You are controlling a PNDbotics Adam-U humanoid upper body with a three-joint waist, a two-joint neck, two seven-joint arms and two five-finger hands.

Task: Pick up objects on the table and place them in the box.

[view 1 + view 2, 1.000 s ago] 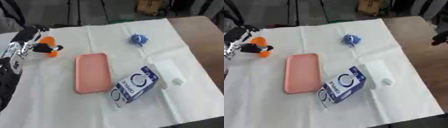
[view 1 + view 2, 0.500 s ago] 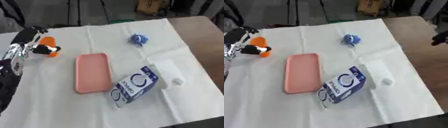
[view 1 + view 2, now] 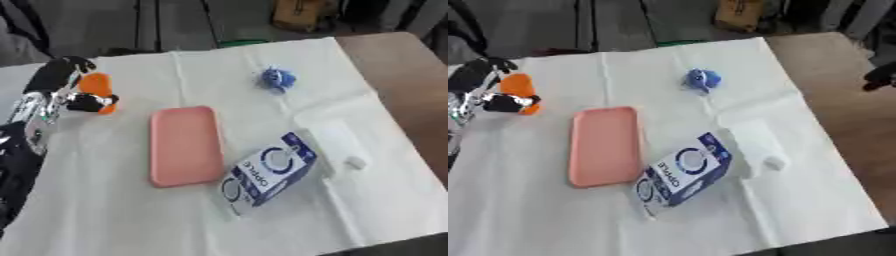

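Fingers (image 3: pixel 87 102) of the left hand (image 3: pixel 54 95) curl round the orange object (image 3: pixel 94 85); seems light, rigid, gripped mid-body.

Soft, even light falls from above, bright on the white cloth (image 3: pixel 175 215) and dimmer over the dark floor at the far edge. Shadows are faint and short, hugging each item. No harsh glare shows. Both views are blurred throughout, so print and small edges smear, most at the left.
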